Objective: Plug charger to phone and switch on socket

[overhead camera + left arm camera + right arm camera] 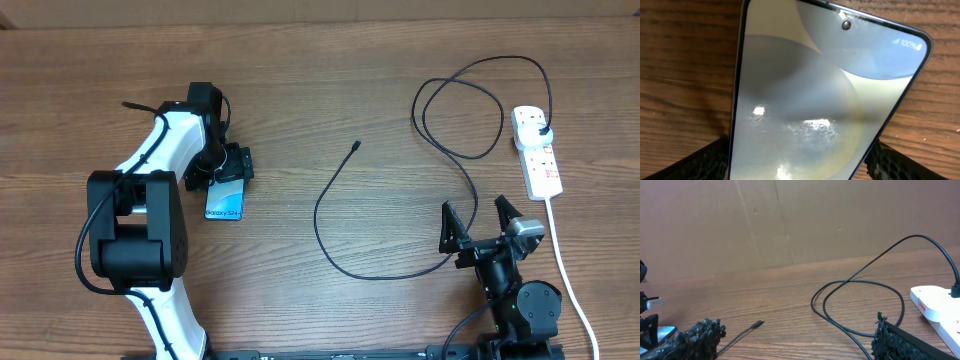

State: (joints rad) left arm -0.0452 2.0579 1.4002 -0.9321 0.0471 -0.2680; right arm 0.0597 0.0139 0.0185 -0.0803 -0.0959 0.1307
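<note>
The phone (225,203), with a lit light-blue screen, lies on the wooden table at the left. My left gripper (228,178) is shut on its far end; in the left wrist view the phone (805,90) fills the frame with a finger at each side edge. The charger cable (317,212) curls across the middle. Its connector tip (357,146) lies free on the table, and its black plug (543,130) sits in the white socket strip (540,165) at the right. My right gripper (478,222) is open and empty near the front edge, with the tip (758,324) ahead of it.
The strip's thick white cord (565,270) runs down the right side past my right arm. The cable makes two loops (850,281) between my right gripper and the socket strip (935,311). A brown wall stands behind the table.
</note>
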